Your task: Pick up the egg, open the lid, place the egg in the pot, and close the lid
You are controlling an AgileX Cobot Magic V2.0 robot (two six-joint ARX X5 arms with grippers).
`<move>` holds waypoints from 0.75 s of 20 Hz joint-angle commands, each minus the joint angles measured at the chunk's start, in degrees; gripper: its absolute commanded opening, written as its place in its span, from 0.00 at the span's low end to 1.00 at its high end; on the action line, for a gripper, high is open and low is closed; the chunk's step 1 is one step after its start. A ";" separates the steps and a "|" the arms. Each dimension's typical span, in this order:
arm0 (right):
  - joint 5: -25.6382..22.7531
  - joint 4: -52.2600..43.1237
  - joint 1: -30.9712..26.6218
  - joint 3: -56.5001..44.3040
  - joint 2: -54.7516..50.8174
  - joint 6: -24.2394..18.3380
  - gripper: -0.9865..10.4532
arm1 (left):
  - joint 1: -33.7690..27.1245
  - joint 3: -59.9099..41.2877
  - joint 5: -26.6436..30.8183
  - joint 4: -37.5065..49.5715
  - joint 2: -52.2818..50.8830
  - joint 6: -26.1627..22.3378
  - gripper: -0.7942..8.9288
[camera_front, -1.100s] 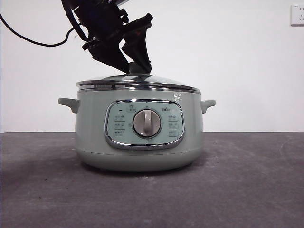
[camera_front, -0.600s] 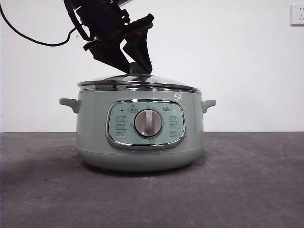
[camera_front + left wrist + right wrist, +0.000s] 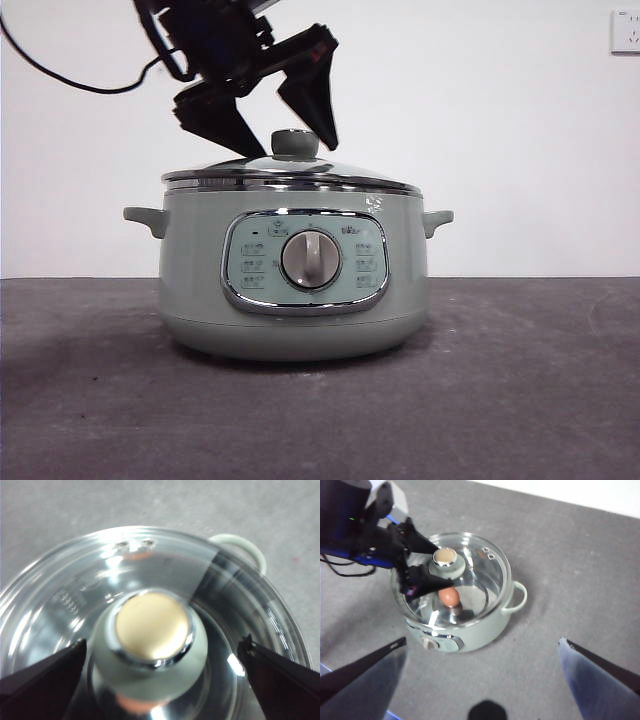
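- Left end effector (image 3: 285,130): comes in from the upper left of the front view, released, its two black jaws spread to either side of the lid's knob (image 3: 295,143). Neither jaw touches the knob; in the left wrist view the jaw tips flank it with a clear gap on each side.
- Knob: pale green with a chrome-ringed, cream-coloured cap, upright at the lid's centre.
- Lid (image 3: 290,170): clear glass with a shiny steel rim, seated flat and closed on the pot. Two small steam vent holes (image 3: 134,543) show near its rim in the left wrist view.
- Pot (image 3: 295,300): sage green, standing on the dark grey desk (image 3: 520,400). Chrome-framed control panel (image 3: 304,262) faces the front camera, round dial (image 3: 310,260) at its centre, one small handle on each side.
- Egg (image 3: 450,597): reddish-brown, lying inside the pot under the glass, seen through the lid in the right wrist view, just beside the knob in that picture.
- Right end effector (image 3: 482,655): released, jaws wide apart, high above the desk and well apart from the pot, holding nothing.
- White wall socket (image 3: 626,30): on the back wall at the far upper right.
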State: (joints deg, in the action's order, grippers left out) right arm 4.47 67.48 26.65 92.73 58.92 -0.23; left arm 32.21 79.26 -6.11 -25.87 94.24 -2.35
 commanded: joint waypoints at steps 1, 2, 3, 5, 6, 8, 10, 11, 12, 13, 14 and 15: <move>0.17 0.70 0.04 -0.20 -0.04 0.15 0.52 | -0.04 -1.20 -0.20 -2.14 -2.40 1.14 0.63; 0.17 0.98 0.04 -0.20 0.00 0.15 0.52 | -0.04 -1.20 -0.17 -3.02 -4.42 1.14 0.63; 0.17 1.18 0.04 -0.20 0.11 0.15 0.52 | -0.04 -1.20 -0.20 -3.96 -6.25 1.11 0.63; 1.33 2.10 0.04 -0.20 0.37 0.15 0.52 | -0.02 -1.20 -0.33 -7.37 -10.93 1.11 0.63; 3.85 2.75 0.04 -0.20 0.79 0.15 0.52 | -0.02 -1.20 -0.55 -9.97 -13.79 1.11 0.63; 9.27 4.26 0.04 -0.20 1.57 -0.07 0.52 | -0.02 -1.20 -2.25 -14.95 -18.71 1.14 0.63; 12.87 6.05 0.04 -0.20 2.56 -1.01 0.52 | -0.02 -1.20 -5.38 -20.17 -23.74 1.11 0.63; 13.97 6.91 0.04 -0.20 3.13 -1.27 0.52 | -0.02 -1.20 -6.54 -22.73 -26.14 1.14 0.63; 14.95 7.93 0.09 -0.20 3.78 -1.55 0.49 | -0.02 -1.20 -6.97 -25.38 -28.52 1.14 0.63; 15.17 8.90 0.09 -0.20 4.35 -1.81 0.46 | -0.02 -1.20 -7.76 -27.61 -30.42 1.14 0.63; 15.08 9.84 0.09 -0.20 4.81 -1.84 0.43 | -0.02 -1.20 -8.13 -29.66 -32.09 1.14 0.59; 15.10 10.75 0.09 -0.20 5.18 -1.95 0.39 | -0.02 -1.20 -8.66 -31.54 -33.44 1.14 0.48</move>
State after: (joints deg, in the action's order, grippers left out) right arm 19.40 77.49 26.65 92.73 64.12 -1.52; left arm 32.16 78.32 -14.57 -57.60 60.49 -1.45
